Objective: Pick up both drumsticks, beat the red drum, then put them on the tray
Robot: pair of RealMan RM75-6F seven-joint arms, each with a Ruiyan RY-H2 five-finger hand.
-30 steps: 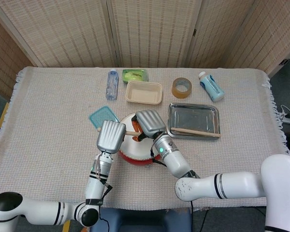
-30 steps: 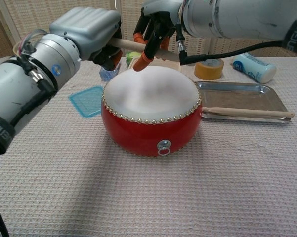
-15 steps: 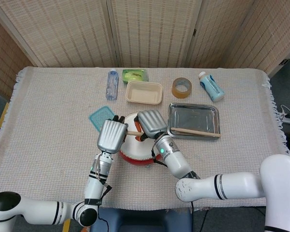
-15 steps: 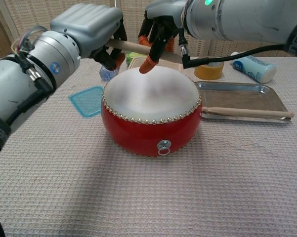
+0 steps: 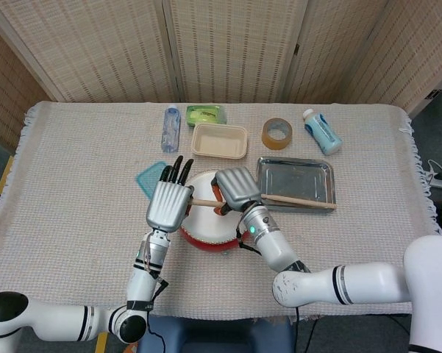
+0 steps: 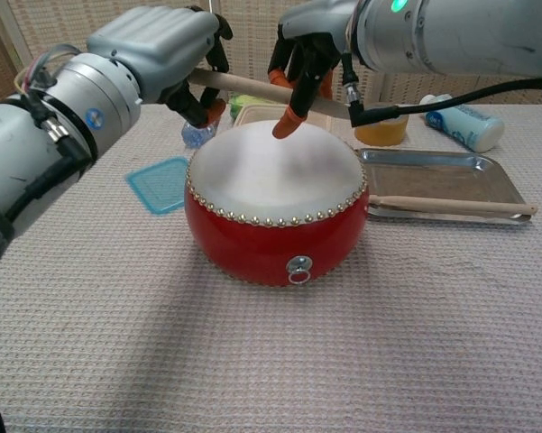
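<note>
While left hand [image 6: 167, 50] fingers [image 5: 175, 170] spread, right hand [image 6: 311, 45] grips drumstick [image 6: 252, 87].

No writing can be made out from here; the labels on the water bottle [image 5: 170, 128] and white bottle [image 5: 322, 132] are too small to read

Staged tabletop [image 5: 73, 184], woven screen [image 5: 228, 48] backdrop

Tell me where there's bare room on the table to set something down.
Bare cloth spans the whole left side beyond the blue lid, the near edge in front of the red drum, and the right of the tray. The back row, water bottle to tape roll, is crowded.
</note>
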